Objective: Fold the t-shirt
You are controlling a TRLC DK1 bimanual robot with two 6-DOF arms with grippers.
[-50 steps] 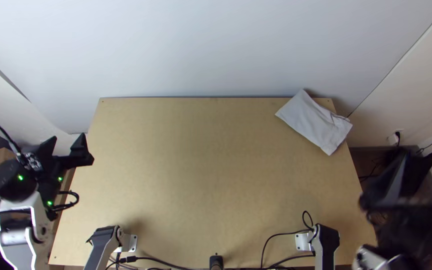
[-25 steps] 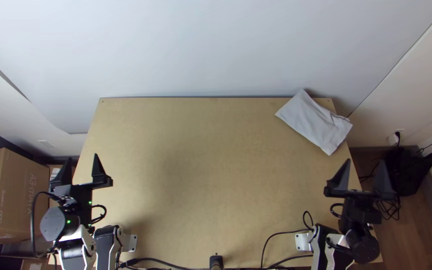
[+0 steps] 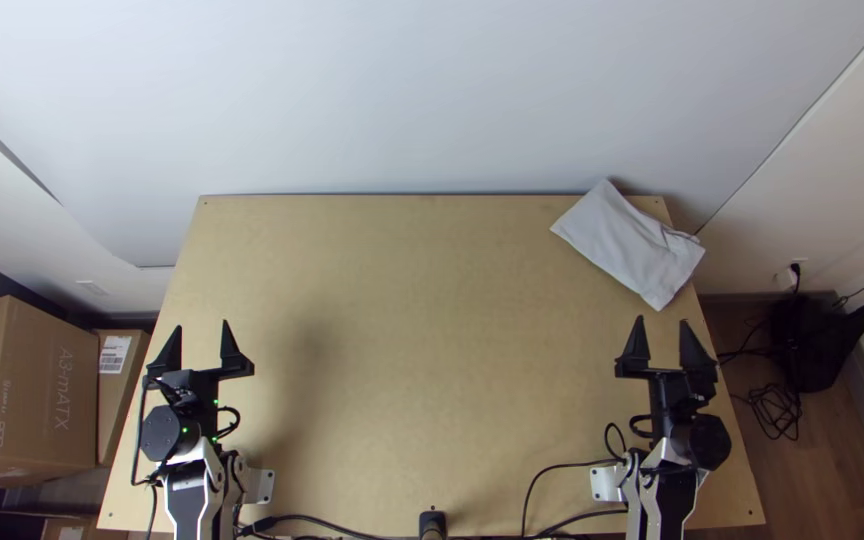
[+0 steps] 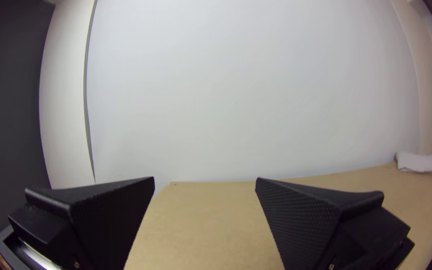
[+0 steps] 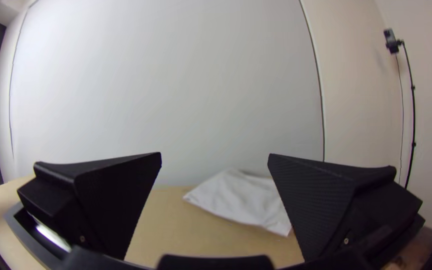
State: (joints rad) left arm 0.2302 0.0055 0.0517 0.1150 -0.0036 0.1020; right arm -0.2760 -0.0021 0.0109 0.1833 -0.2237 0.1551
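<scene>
T-shirt (image 3: 630,245) lies at the table's (image 3: 412,330) far right corner, folded into a flat, pale, roughly rectangular packet set at a slant. Its right end sticks out past the table's right edge and carries several small creases; the side facing the table's middle is fairly smooth. How many layers the packet has, I cannot tell.

Left gripper (image 3: 202,325) is above the table's left edge area, well apart from the cloth, its tips pointing toward the table's far side. Its two black fingers stand spread, with a bare gap between their ribbed inner faces (image 4: 301,220) in the left wrist view.

Right gripper (image 3: 662,320) is above the table's right edge area, on the near side of the packet and apart from it, also pointing toward the table's far side. Its fingers are spread too, and nothing is pinched between them. In the right wrist view the cloth appears farther off, partly behind one finger (image 5: 311,200).

A white wall (image 3: 412,100) rises behind the table's far edge. Cardboard boxes (image 3: 32,390) stand beyond the table's left edge. A black cable (image 3: 572,467) loops over the table's near right part, and past the right edge more cords (image 3: 777,410) lie tangled on the floor (image 3: 842,440).
</scene>
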